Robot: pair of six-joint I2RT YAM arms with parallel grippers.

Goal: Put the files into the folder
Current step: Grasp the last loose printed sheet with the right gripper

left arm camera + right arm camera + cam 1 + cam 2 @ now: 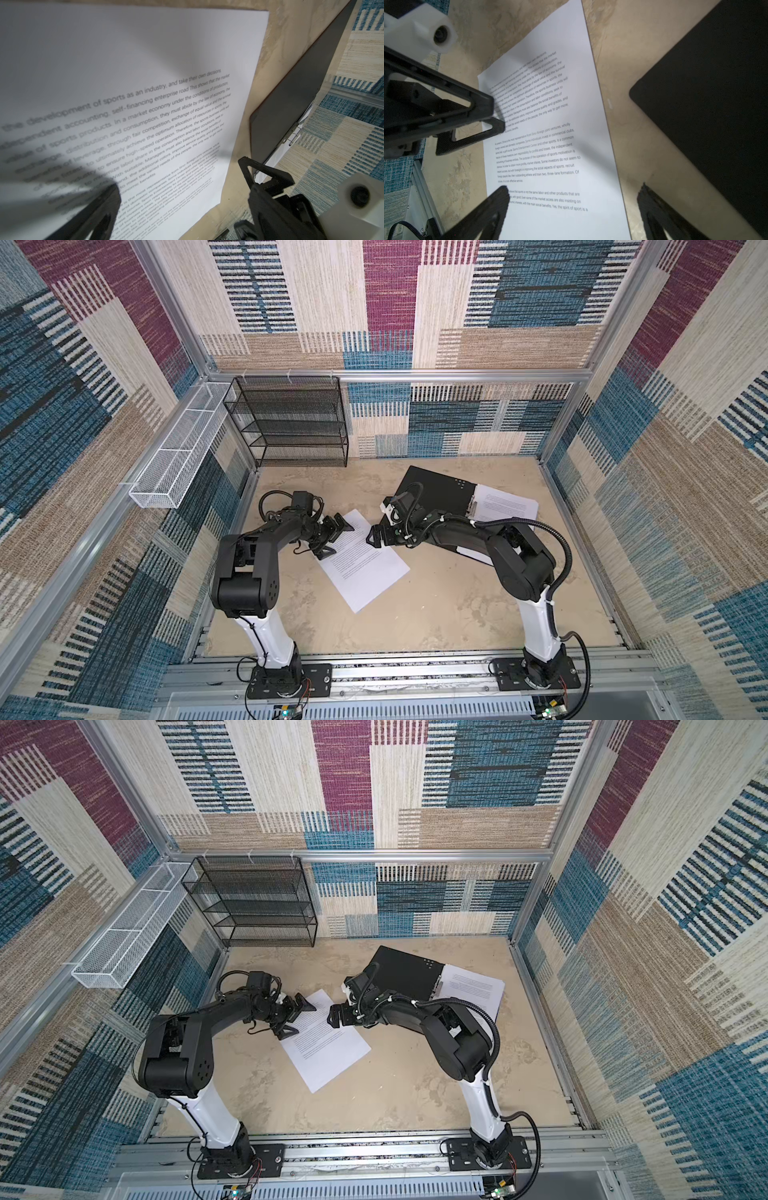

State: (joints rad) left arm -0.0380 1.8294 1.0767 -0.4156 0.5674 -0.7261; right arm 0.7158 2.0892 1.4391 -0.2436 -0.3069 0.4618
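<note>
Both arms [249, 564] lean inward, left fingers [344, 526] and right fingers [373, 536] spread empty over the printed sheet [365, 572].

Folder [436, 489]: near edge and lower corner hidden under right arm [457, 531] in both top views. Sheets in the folder [507, 506]: partly covered by same arm, print too small to read. Loose sheet [145, 62]: cut off by frame in left wrist view, closest lines blurred. Right wrist view: folder runs out of frame, loose sheet's end cut off, right gripper [572, 192] fingers blurred, bases out of frame
</note>
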